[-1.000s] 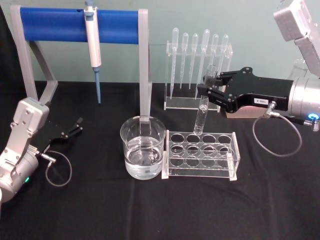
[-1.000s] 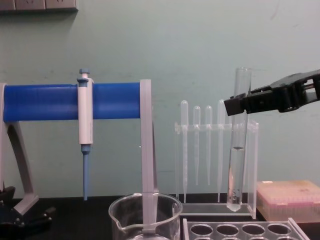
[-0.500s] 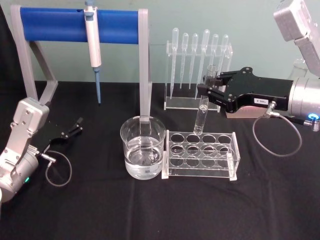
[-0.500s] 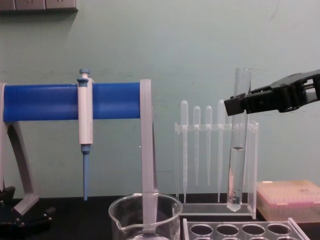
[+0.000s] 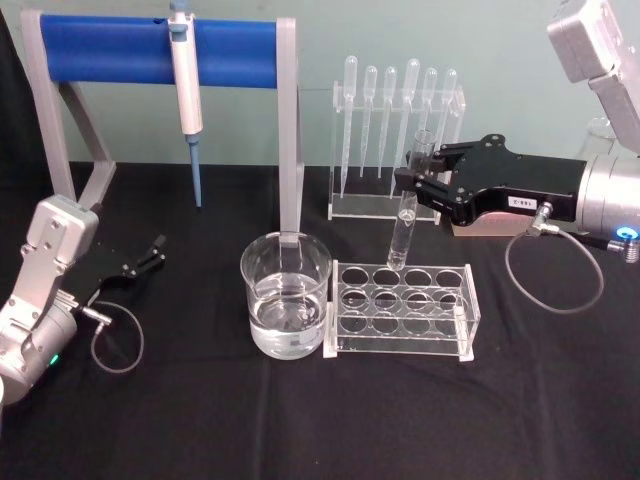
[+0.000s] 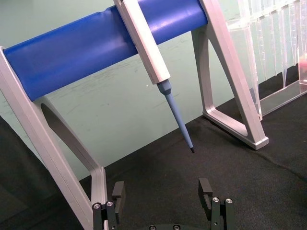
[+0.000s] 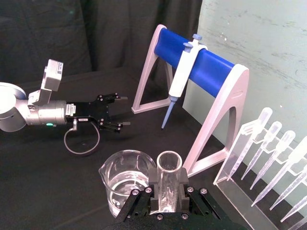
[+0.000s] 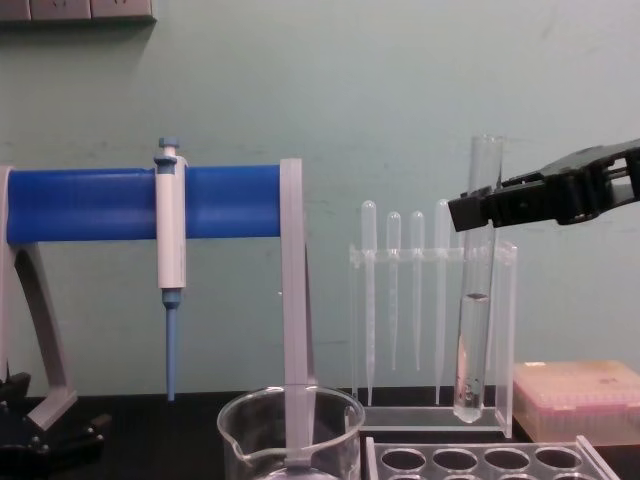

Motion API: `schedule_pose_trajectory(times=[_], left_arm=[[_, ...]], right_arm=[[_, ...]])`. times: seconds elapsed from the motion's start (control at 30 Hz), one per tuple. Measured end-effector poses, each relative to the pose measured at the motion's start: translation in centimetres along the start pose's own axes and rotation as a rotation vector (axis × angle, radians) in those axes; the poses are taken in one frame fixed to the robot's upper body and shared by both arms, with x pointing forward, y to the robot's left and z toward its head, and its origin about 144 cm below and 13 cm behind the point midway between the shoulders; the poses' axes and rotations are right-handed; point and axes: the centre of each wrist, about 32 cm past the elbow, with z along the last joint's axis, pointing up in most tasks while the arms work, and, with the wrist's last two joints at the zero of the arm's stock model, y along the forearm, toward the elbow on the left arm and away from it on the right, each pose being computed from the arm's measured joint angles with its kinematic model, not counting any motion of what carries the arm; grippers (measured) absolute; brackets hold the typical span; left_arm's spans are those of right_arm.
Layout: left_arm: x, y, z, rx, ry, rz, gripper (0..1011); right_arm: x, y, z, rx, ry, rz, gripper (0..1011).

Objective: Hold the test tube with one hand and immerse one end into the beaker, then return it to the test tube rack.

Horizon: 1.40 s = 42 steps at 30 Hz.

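Right claw [image 5: 415,180], black and two-fingered on a silver wrist, pinches the long clear glass test tube [image 5: 404,225] just under its open rim. Tube hangs nearly upright, slightly tilted. Its round bottom is clear of the back row of holes in the clear plastic rack [image 5: 400,325], not seated. A faint line partway up the tube suggests a little liquid inside, though I cannot be sure.

Wide clear glass beaker [image 5: 286,295] with a pouring spout, part-filled with clear liquid, stands on the black-clothed desk [image 5: 300,420] just beside the rack's left end. Tube has not reached it.

Handling judgement: thin-walled glass, light, stiff, smooth and slippery, more so once wet. Fragile against the beaker rim and the rack's hard edges. The high grip near the rim suits dipping, since it leaves most of the length free. It also gives the bottom a long swing, so firm, modest pressure and slow travel are called for.

Left claw [image 5: 157,252] rests low at the desk's left, fingers spread, holding nothing
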Motion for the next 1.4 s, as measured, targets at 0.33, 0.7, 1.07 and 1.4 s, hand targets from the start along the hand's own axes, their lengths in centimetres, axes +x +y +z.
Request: schedule_pose_trajectory(times=[0.33, 0.7, 1.07, 1.4], left_arm=[[0.0, 0.0, 0.0, 0.0, 0.0, 0.0, 1000], [0.0, 0.0, 0.0, 0.0, 0.0, 0.0, 1000], [0.0, 0.0, 0.0, 0.0, 0.0, 0.0, 1000], [0.0, 0.0, 0.0, 0.0, 0.0, 0.0, 1000]], right_arm=[[0.0, 0.0, 0.0, 0.0, 0.0, 0.0, 224], [0.1, 0.1, 0.1, 0.01, 0.003, 0.008, 224], [0.6, 2.3, 3.2, 0.06, 0.007, 0.093, 224], [0.2, 5.7, 5.2, 0.073, 0.005, 0.182, 224]])
